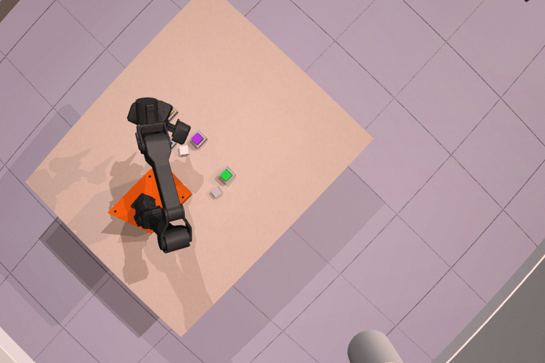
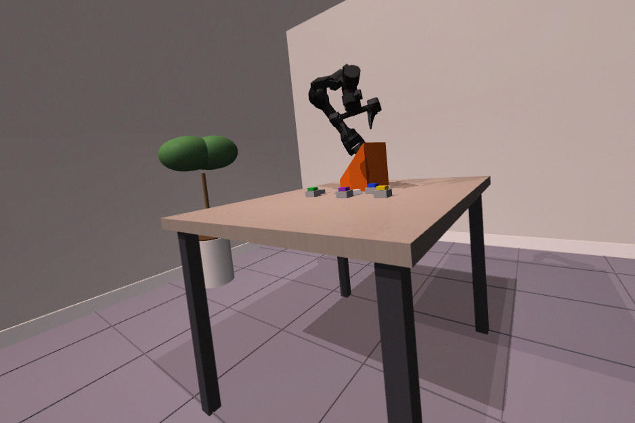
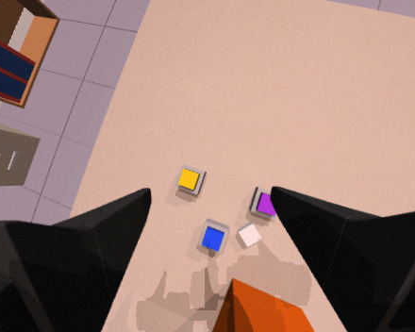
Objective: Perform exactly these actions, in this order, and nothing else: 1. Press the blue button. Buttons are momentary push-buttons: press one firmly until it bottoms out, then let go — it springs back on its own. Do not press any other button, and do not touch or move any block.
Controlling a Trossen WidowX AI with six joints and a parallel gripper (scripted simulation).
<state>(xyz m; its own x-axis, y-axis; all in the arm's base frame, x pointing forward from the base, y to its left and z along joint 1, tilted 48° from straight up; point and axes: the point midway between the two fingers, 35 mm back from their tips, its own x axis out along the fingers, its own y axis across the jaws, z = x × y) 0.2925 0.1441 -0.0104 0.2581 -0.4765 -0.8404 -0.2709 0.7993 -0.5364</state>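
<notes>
No legible text, label, brand, number or sign appears in any view. The coloured button caps and their grey housings, the small blocks, the orange mount and the worktop all show plain, unmarked surfaces. The arm links carry no readable lettering. The furniture seen beyond the worktop edge in the wrist view is likewise without readable markings.
</notes>
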